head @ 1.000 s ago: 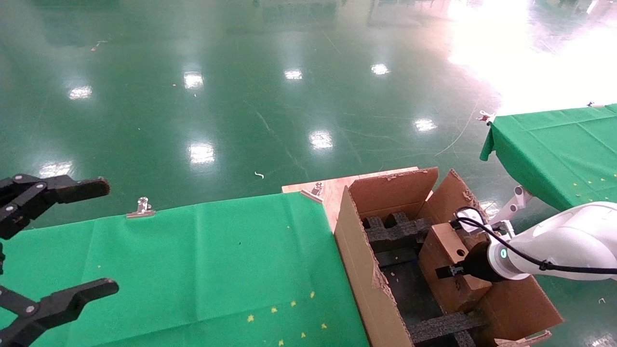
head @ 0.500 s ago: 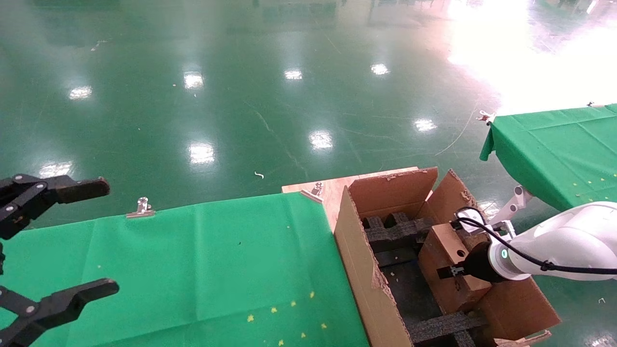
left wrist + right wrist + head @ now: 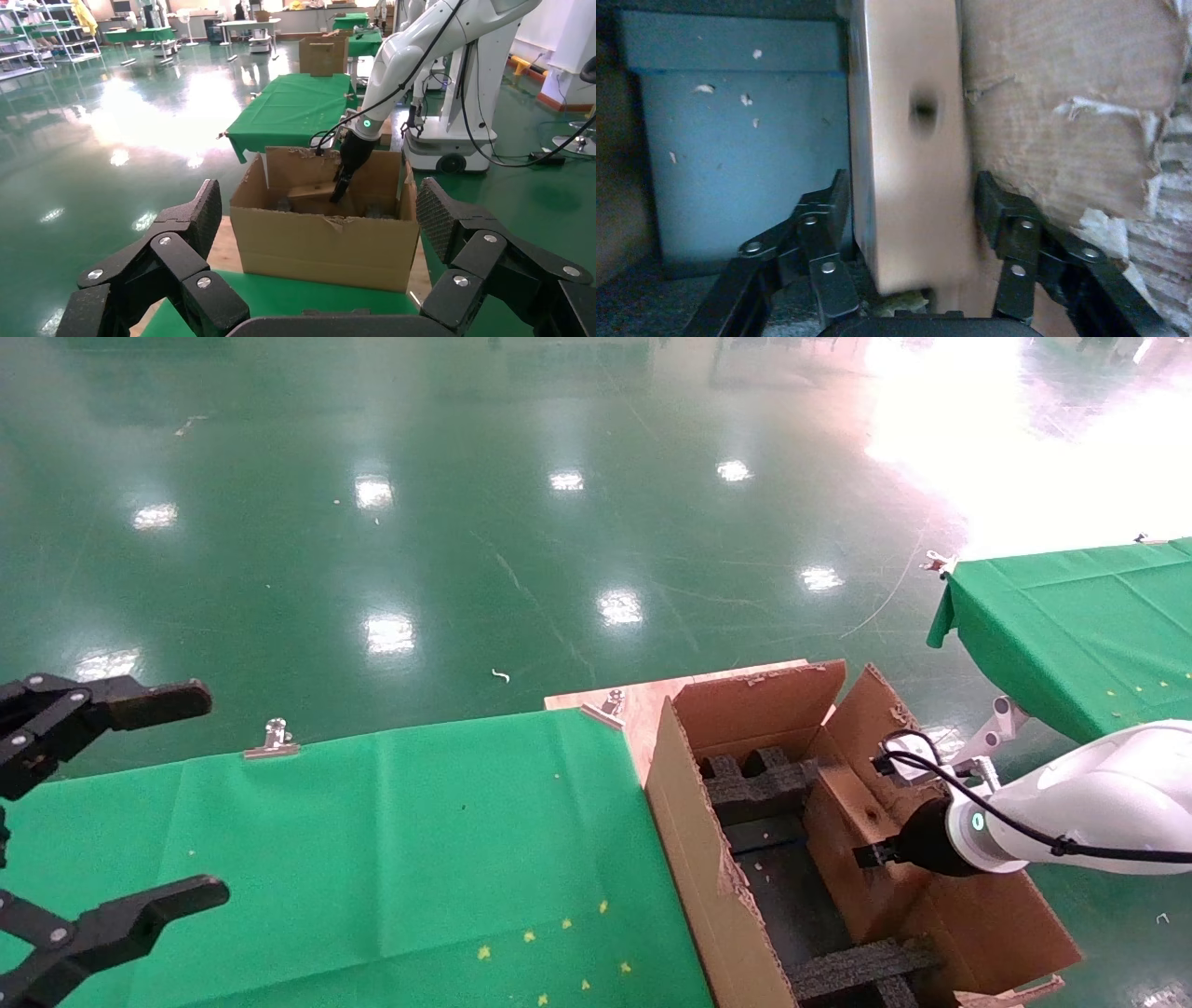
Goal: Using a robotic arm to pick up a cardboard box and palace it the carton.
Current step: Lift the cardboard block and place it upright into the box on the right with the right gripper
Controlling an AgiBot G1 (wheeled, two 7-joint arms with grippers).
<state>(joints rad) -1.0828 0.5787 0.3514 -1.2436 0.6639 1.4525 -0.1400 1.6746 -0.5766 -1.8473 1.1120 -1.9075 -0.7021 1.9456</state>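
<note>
Reaching down into the carton (image 3: 708, 859) from the right side, the robotic arm (image 3: 1071, 808) has its right gripper (image 3: 909, 210) around the cardboard box (image 3: 852, 840). From the right wrist view the black fingers (image 3: 831, 207) sit on either side of the box's narrow face, the one with the round hole, and they are opening, so I'd call that letting go of the box. The box stands on edge inside the carton, hard against the right-hand wall, with its lower part down below the rim. Black foam inserts (image 3: 759, 780) sit at the far end of the carton and another strip of foam (image 3: 857, 966) crosses the near end; the box is between them.

The left gripper (image 3: 316, 274) is parked well off to the left, hovering over the green tablecloth (image 3: 372, 859) with its fingers spread wide and nothing in them. From its wrist camera you can see the carton's front wall (image 3: 323, 246) and the white arm dipping in from behind.

A metal clip (image 3: 272, 740) pins the cloth at the table's far edge, and a second green table (image 3: 1071, 626) stands further right.
</note>
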